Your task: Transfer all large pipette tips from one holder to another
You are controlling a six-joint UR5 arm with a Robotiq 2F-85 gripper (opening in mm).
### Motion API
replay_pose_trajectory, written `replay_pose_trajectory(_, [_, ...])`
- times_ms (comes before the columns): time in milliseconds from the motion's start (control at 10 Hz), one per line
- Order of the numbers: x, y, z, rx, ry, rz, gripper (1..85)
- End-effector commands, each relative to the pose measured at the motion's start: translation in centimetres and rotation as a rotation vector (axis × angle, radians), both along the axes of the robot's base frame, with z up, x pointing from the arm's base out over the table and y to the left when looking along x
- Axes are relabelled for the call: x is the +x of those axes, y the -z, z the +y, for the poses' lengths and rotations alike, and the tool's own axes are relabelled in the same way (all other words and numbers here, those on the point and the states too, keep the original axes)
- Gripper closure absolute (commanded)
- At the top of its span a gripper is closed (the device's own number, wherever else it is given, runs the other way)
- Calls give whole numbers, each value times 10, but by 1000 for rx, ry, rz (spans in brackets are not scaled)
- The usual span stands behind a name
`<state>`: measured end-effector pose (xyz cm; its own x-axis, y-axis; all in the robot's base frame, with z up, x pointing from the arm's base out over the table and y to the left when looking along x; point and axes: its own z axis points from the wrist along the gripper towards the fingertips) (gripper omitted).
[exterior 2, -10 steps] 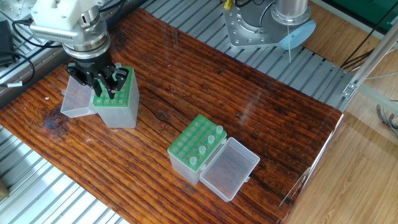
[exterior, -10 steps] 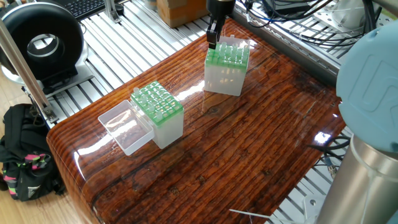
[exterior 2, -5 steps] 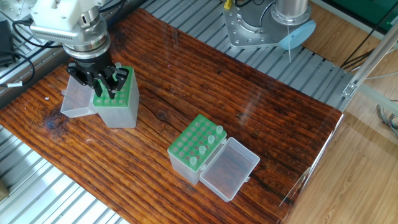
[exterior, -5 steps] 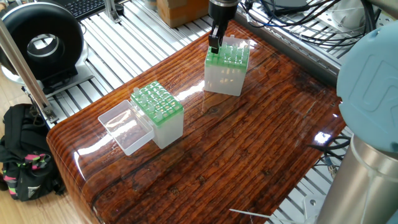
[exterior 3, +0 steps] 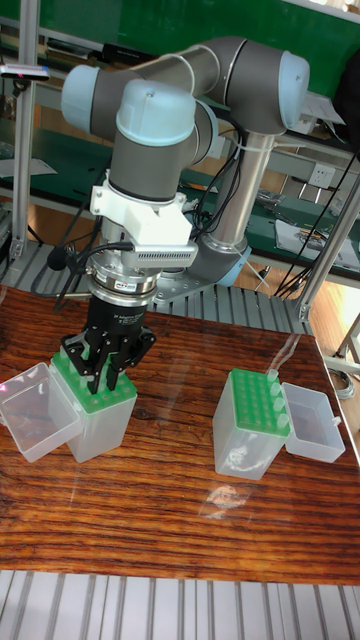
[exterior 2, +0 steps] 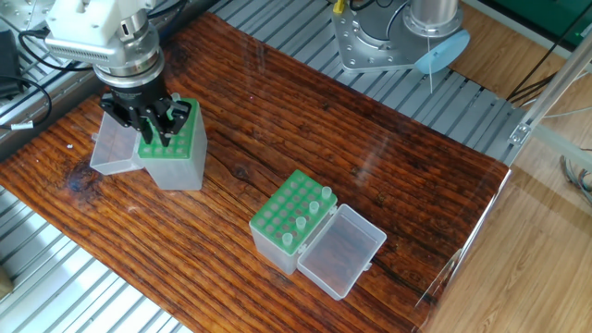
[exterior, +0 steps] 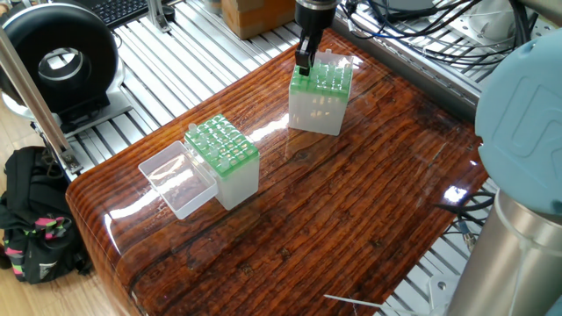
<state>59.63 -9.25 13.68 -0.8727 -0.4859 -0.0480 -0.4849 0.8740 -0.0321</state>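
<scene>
Pincer: black two-finger gripper [exterior 2: 154, 129], fingertips down on the green grid; whether clamped on a tip, I cannot tell.
Under it: translucent box with green grid top [exterior 2: 174, 148], lid open.
Well apart: second green-topped box [exterior 2: 292, 218], bearing whitish cone-shaped pipette tips [exterior 2: 314, 207].

— Any writing you can make out anywhere?

— 'Adaptive Gripper', on the black gripper body. The white block [exterior 3: 140, 225] above the gripper [exterior 3: 106, 372] carries a dark strip, perhaps a label, but its marks are too small and blurred to tell.
</scene>
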Motion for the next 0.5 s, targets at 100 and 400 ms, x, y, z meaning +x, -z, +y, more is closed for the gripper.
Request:
replay_pose_trajectory(100, [1, -2, 3, 14, 6, -4, 593])
replay_pose_trajectory(400, [1, -3, 4, 18, 21, -2, 710])
